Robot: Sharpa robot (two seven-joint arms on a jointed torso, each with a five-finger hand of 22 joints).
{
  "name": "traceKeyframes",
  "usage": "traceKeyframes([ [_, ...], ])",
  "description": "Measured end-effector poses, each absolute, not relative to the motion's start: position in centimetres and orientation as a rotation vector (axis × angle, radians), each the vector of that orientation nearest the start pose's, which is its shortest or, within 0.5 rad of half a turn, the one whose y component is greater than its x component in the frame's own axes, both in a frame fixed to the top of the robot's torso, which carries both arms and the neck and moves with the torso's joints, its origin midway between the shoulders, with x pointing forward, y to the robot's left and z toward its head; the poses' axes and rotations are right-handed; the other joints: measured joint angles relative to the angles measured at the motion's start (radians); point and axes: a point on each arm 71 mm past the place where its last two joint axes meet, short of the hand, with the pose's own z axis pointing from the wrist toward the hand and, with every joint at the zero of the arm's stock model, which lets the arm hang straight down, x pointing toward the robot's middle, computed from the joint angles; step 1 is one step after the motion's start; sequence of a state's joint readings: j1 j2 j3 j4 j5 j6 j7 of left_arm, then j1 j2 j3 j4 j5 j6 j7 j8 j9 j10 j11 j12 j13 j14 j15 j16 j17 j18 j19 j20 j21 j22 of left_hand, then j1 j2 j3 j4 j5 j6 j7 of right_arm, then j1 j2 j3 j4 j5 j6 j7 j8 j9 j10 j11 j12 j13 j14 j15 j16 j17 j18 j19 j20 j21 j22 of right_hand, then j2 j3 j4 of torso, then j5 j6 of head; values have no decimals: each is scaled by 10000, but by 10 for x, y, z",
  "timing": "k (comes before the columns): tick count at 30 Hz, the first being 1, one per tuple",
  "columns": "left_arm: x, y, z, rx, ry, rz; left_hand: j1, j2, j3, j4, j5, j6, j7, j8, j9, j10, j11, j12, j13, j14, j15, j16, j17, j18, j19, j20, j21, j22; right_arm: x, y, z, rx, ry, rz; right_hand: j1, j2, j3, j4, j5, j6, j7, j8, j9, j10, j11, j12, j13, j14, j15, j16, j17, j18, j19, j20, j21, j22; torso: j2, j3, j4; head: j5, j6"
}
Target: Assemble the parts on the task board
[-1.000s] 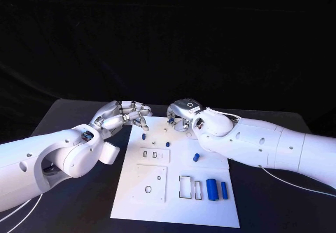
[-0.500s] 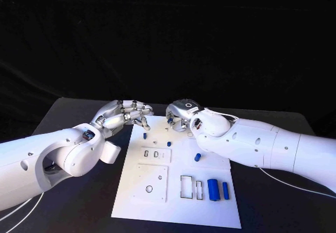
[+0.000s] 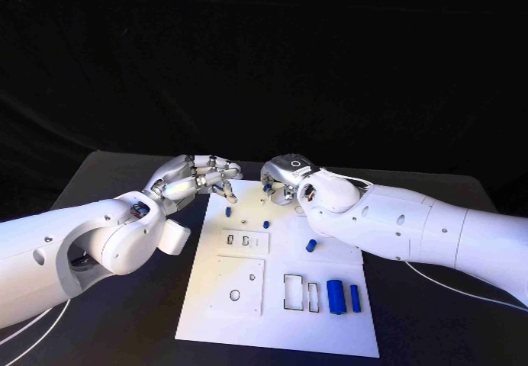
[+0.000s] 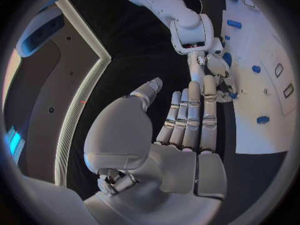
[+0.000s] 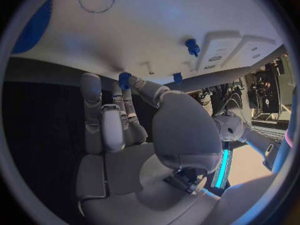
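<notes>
The white task board (image 3: 281,320) lies in the middle of the black table. Small blue parts (image 3: 311,245) sit on its far half, one of them a peg (image 5: 192,46) standing upright. Two longer blue parts (image 3: 333,297) lie near its right edge. My right hand (image 3: 284,179) hovers over the board's far edge and pinches a small blue part (image 5: 125,79) between thumb and a finger. My left hand (image 3: 198,179) is at the far left corner of the board (image 4: 262,100). Its fingers (image 4: 190,112) lie side by side with the thumb apart, and it holds nothing.
Rectangular recesses (image 3: 297,293) and round holes (image 3: 234,294) are cut into the board's near half. Both white forearms slant in over the table on either side of the board, the right one (image 3: 407,229) over its right edge. Bare black table (image 3: 440,320) surrounds the board.
My left hand's fingertips have stayed above the board's far left corner. The right hand has stayed over the far edge with the small part.
</notes>
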State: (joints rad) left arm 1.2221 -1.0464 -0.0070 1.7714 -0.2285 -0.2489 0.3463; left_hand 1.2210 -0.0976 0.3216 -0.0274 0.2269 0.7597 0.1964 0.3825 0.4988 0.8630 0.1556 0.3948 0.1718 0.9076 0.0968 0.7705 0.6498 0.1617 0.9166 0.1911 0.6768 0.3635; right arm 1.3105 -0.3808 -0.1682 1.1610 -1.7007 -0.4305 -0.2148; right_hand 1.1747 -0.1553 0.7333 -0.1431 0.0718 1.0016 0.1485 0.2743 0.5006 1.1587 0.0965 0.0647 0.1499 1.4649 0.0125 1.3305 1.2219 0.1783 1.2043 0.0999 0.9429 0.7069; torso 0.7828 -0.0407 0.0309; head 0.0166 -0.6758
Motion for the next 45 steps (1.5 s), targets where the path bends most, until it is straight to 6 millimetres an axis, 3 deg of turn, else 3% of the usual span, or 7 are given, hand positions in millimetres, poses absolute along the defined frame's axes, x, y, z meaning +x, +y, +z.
traceKeyframes([
  [8, 443, 224, -135, -8208, 15152, -15977, 0, 0, -28, 28, 0, 0, 0, 0, 0, 0, 0, 0, 0, 0, 0, 0, -9, 1, 0, 0, 0, 0, 537, -61, -173, -4362, 14355, 5006, -103, -443, 14, 62, 1, -700, 268, -479, -117, -1017, 216, 0, -301, 0, 177, -69, -269, 0, -473, 182, -396, -342, 0, -8, -6, 14, -28],
  [16, 443, 225, -135, -8220, 15173, -15961, -41, -41, -24, 32, -38, -20, 20, 0, 0, 0, 0, 0, -9, 0, 0, 0, -9, 0, -37, 37, 29, 12, 535, -69, -173, -4321, 14432, 5031, 1189, -531, -2828, 1023, 154, -1500, 428, -1161, -780, -2755, 492, 160, -836, -168, 441, -660, -1375, 0, -976, 448, -1181, -826, -15, -7, -16, 24, -40],
  [21, 444, 227, -136, -8245, 15166, -15904, -41, -41, 0, 55, -38, -73, -1, 0, 0, 0, 0, 0, -8, 0, 0, 0, -9, 0, -37, 37, 38, 11, 522, -94, -171, -4171, 14557, 5193, 1403, -541, -2953, 1411, 193, -1287, 408, -1150, -896, -2520, 411, 484, -813, -166, 442, -636, -1373, 0, -969, 442, -1219, -826, -31, -2, -22, 15, -31],
  [24, 445, 229, -136, -8279, 15146, -15837, -41, -40, 0, 55, -38, -73, -1, 0, 0, -37, 37, 0, -18, 0, 0, 0, -8, -1, -73, 2, 38, 22, 513, -113, -167, -3940, 14611, 5295, 1382, -562, -2631, 1527, 193, -926, 366, -1009, -948, -1676, 301, 899, -671, -18, 295, -372, -1127, 0, -801, 283, -1208, -747, -44, -1, -50, 36, -21],
  [31, 448, 234, -137, -8366, 15105, -15700, -40, -40, 0, 55, -38, -73, -1, 0, 0, -35, 35, 0, -18, 0, 0, 0, -16, 0, -74, 1, 37, 22, 499, -157, -157, -3097, 14802, 5234, 144, -1345, -2058, 1831, 542, -477, -51, -694, -657, 729, -306, 1934, 184, 17, -166, 0, -617, -1, -138, -88, -660, 69, -133, 15, -150, 19, -8],
  [39, 452, 232, -139, -8396, 15124, -15703, -40, -40, 0, 55, -38, -73, -1, 0, -1, -35, 35, 0, -18, 1, 0, 0, -19, 0, -73, 1, 37, 21, 501, -192, -158, -1840, 15648, 4835, -339, -1196, -3252, 1554, 829, -1747, -241, 361, 922, -174, -574, 7075, 5246, 18, -383, 1417, 836, -171, 490, -211, 54, 1324, -222, 49, -204, 18, -4],
  [45, 454, 230, -142, -8411, 15155, -15711, -40, -40, -29, 83, -38, -73, -1, 0, 7, -35, 34, 0, -27, 1, -1, 0, -19, -1, -73, 1, 37, 33, 510, -206, -164, -982, 16375, 4550, -202, -1068, -3506, 1824, 871, -2174, -253, 979, 1249, 1582, -549, 11905, 10165, 17, -382, 2179, 865, -472, 1195, -234, 1327, 2890, -237, 49, -216, 9, 18],
])
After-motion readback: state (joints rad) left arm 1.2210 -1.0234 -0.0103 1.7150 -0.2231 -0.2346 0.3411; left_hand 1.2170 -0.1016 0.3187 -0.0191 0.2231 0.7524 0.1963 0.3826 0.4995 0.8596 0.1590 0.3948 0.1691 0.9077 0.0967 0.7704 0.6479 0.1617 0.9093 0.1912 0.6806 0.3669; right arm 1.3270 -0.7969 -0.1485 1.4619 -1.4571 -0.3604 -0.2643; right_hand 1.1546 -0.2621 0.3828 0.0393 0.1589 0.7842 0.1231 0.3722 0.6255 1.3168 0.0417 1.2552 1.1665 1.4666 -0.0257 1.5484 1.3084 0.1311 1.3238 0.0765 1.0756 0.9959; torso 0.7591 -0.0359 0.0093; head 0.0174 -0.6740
